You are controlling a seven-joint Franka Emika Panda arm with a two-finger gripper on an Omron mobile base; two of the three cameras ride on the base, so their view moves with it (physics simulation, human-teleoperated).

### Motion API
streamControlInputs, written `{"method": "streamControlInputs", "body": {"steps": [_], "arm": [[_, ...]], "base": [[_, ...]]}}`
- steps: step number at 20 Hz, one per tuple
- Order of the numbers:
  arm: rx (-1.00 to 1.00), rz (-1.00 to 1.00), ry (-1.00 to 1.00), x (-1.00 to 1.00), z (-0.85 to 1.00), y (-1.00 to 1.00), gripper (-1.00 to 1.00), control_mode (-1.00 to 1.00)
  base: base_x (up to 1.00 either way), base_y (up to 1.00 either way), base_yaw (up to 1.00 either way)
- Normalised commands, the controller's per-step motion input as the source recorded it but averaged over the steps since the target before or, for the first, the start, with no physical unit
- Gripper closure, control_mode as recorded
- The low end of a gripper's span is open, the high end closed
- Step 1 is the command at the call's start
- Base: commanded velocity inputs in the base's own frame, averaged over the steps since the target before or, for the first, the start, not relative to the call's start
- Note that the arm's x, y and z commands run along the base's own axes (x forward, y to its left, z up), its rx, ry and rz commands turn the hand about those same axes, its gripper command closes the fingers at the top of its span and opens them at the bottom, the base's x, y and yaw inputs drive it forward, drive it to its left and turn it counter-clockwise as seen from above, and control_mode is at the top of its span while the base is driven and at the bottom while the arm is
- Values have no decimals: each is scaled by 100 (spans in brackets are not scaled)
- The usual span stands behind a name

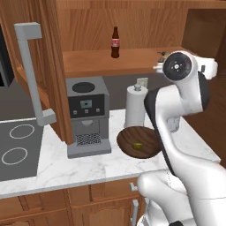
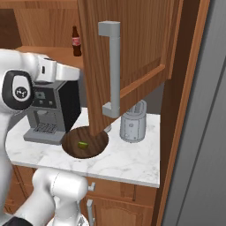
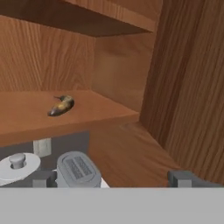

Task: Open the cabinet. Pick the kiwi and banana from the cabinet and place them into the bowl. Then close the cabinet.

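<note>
The bowl [image 1: 145,140] sat on the counter beside the coffee machine [image 1: 88,117] and held one kiwi [image 1: 137,145]. Above the bowl, the cabinet [image 2: 132,53] stood open, both doors swung out; its shelf carried one banana [image 3: 61,106] and one dark bottle [image 1: 115,43]. The gripper [image 3: 111,178] faced that shelf, fingers spread wide and holding nothing.

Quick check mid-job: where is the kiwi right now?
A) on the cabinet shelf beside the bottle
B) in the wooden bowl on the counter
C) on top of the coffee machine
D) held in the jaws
B: the small yellow-green kiwi lies inside the dark wooden bowl on the counter, while the banana lies on the cabinet shelf.
</note>
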Motion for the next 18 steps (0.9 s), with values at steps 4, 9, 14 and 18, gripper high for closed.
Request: {"method": "streamControlInputs", "body": {"steps": [4,9,14,18], "arm": [[1,1,9,33,17,-4,-100,-100],[15,7,0,1,17,-26,-100,-100],[18,5,-6,0,3,-24,-100,-100],[12,3,-9,2,0,-18,-100,-100]], "base": [[0,0,0],[0,0,0],[0,0,0],[0,0,0]]}}
